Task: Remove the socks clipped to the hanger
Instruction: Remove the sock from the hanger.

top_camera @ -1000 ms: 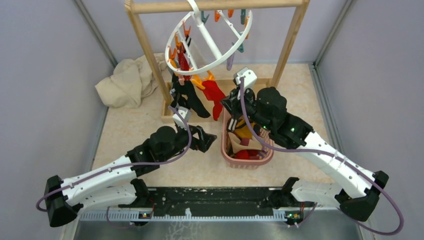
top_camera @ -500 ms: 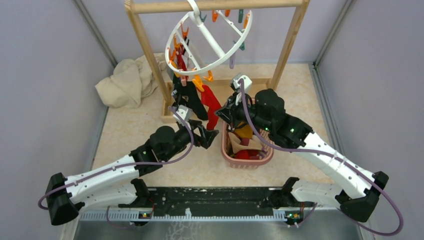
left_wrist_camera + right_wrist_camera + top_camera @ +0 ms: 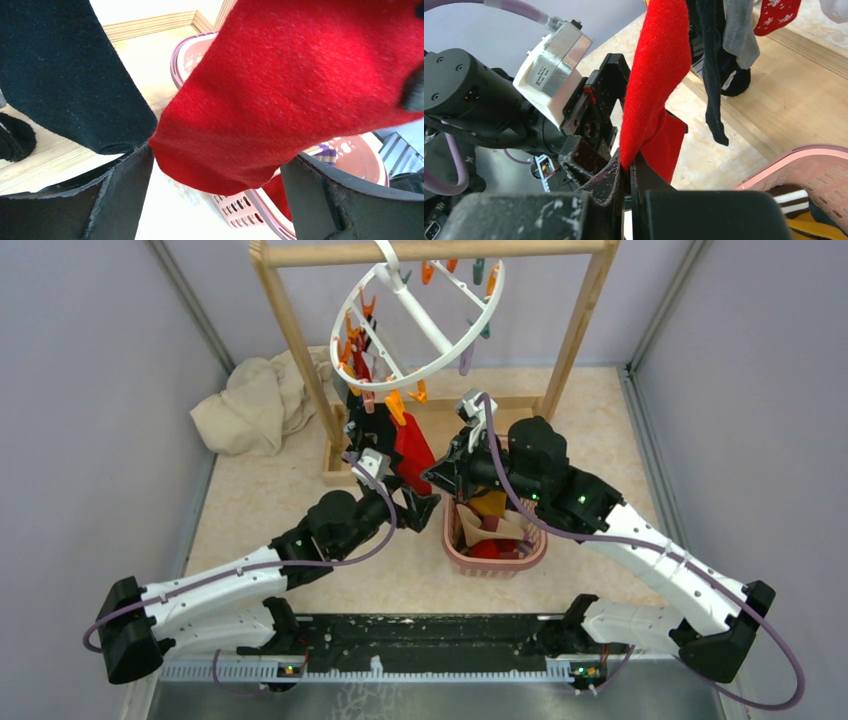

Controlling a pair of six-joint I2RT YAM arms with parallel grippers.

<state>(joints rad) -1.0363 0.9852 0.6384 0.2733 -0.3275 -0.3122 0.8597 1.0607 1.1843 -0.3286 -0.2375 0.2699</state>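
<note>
From above, the hanger [image 3: 420, 320] is hanging tilted from the rack [image 3: 290, 340] bar, its low side at the left. A red sock [image 3: 412, 445] and a black sock [image 3: 372, 435] are dangling from clips on that low side. The left gripper [image 3: 418, 508] is reaching up under the red sock with its jaws spread wide. The right gripper [image 3: 437, 478] is meeting the same sock from the right, just above the basket [image 3: 497, 567] — which is holding yellow and red fabric. A cloth [image 3: 255, 400] is lying bunched beside the rack's left post.

In the left wrist view, the red sock [image 3: 300, 90] is hanging down between the two fingers [image 3: 105, 200], which are standing well apart and not pressing it. The black sock [image 3: 65, 70] is hanging just beside it on the left, and the basket [image 3: 250, 207] is showing below.

In the right wrist view, the right gripper [image 3: 628, 167] is pinching the side edge of the red sock [image 3: 656, 75], its fingers [image 3: 609, 185] pressed together on the fabric. The left gripper [image 3: 594, 115] is sitting just behind the sock. Farther back the black sock [image 3: 709, 75] and a grey sock [image 3: 739, 30] are hanging side by side — the basket [image 3: 819, 175] is at the lower right.
</note>
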